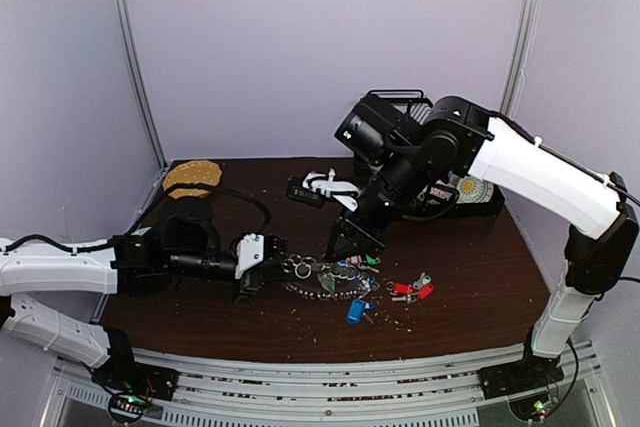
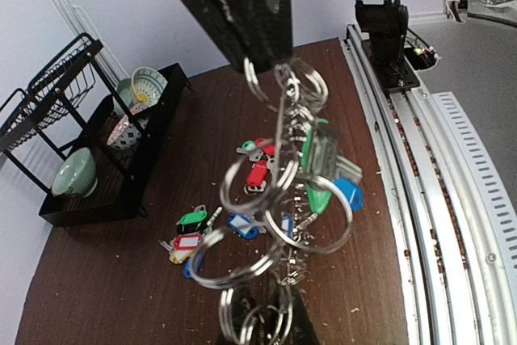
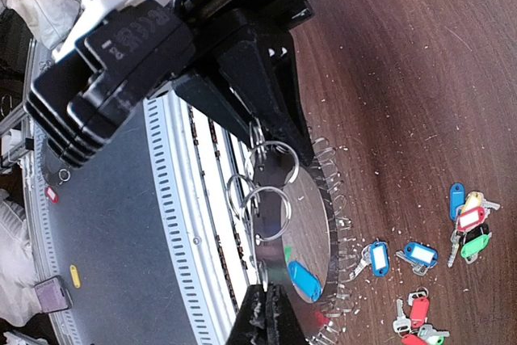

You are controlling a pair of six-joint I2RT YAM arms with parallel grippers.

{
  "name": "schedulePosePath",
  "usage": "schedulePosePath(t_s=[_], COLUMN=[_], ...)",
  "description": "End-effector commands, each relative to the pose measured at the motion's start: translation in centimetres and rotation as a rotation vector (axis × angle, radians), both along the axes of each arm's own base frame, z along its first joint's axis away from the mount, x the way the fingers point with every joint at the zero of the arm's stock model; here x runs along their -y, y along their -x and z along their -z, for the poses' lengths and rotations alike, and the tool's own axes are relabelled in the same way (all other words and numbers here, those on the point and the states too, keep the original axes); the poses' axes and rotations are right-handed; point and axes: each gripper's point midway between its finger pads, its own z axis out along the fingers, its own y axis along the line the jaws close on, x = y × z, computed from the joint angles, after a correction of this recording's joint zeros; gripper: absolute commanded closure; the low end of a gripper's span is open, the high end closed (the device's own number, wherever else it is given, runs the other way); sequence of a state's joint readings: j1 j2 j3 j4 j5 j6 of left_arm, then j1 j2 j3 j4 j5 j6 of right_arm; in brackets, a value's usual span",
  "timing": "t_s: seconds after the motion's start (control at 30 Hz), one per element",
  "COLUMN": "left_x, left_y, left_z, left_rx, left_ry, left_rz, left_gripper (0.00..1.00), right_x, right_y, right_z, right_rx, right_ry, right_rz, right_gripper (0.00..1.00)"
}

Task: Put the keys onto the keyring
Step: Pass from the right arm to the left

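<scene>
so the left gripper [image 1: 276,269] and right gripper [image 1: 341,251] are both clamped tight on the keyring [image 1: 322,272] between them, loose keys [image 1: 410,289] nearby, dish rack [image 1: 478,199] behind

Robotics lab: plain-walled booth [image 1: 300,47], arms [image 1: 540,172] on railed table [image 1: 480,287].

Two arms, one claw each: left claw [image 1: 275,269], right claw [image 1: 341,247]. One keyring [image 2: 283,191], a chain of linked rings, too tangled to count the rings. For the keys [image 3: 420,254], the right wrist view gives four blue tags, at least two red, at least two green and one pale yellowish; some overlap. One plate [image 3: 311,224]. One rack [image 2: 105,167] holding at least three bowls [image 2: 71,174]. One tan round pad [image 1: 192,177].
</scene>
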State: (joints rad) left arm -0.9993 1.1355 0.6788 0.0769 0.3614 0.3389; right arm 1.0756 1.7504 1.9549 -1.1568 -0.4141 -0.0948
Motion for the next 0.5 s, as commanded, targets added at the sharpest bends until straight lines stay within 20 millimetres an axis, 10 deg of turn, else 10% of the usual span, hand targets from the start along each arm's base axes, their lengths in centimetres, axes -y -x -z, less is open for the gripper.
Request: schedulePosePath(t_s=[0.0, 0.2, 0.47], left_x=[-0.2, -5.7, -7.2], left_y=[-1.5, -7.3, -6.5], left_z=[-2.6, -8.2, -11.6], left_rx=[0.067, 0.359, 0.579], left_ry=[0.075, 0.152, 0.188], left_rz=[-0.077, -0.528, -0.609], left_gripper=[1.00, 1.00, 1.00], right_x=[0.3, 0.8, -0.4], right_y=[0.3, -0.4, -0.9], right_z=[-1.7, 0.6, 1.2], right_rx=[0.002, -0.060, -0.094], right_ry=[-0.057, 0.032, -0.004], right_rz=[0.025, 0.155, 0.213], right_gripper=[1.00, 1.00, 0.97])
